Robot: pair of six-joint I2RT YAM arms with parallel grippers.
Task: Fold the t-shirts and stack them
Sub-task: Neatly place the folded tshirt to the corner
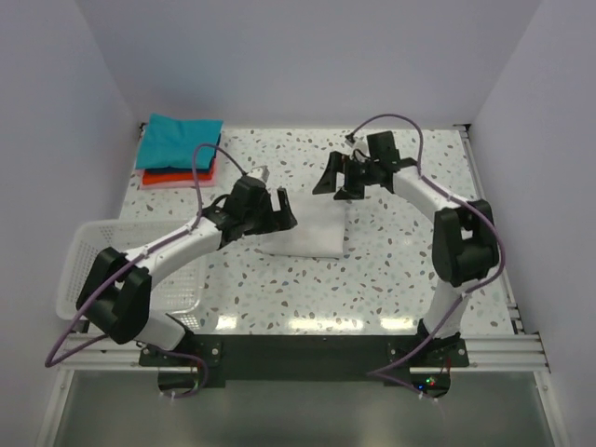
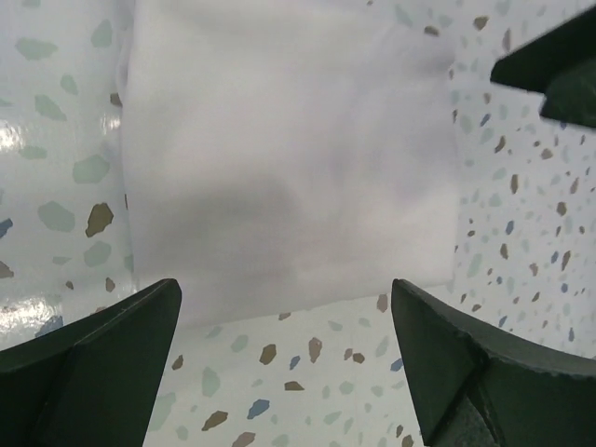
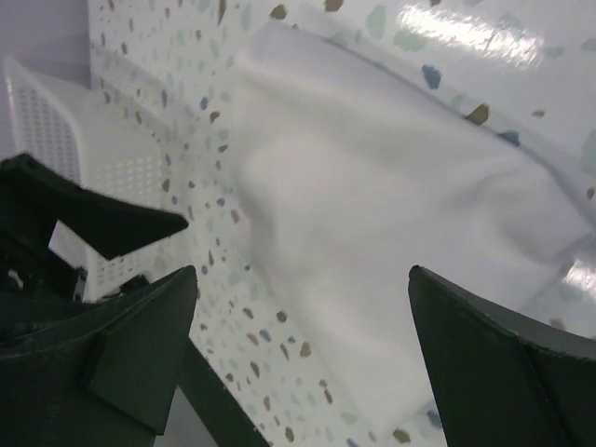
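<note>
A white t-shirt (image 1: 309,233) lies folded into a flat rectangle at the middle of the table. My left gripper (image 1: 279,212) hovers at its left edge, open, with nothing between the fingers; its wrist view shows the white t-shirt (image 2: 289,158) just beyond the left gripper (image 2: 286,345). My right gripper (image 1: 337,183) hangs open over the shirt's far right corner; in its wrist view the white t-shirt (image 3: 391,214) lies under the right gripper (image 3: 303,317). At the back left a folded teal t-shirt (image 1: 182,138) rests on a red-orange t-shirt (image 1: 177,174).
A white mesh basket (image 1: 88,270) stands at the left edge under my left arm, and the basket (image 3: 84,149) also shows in the right wrist view. White walls enclose the speckled table (image 1: 391,270) on three sides.
</note>
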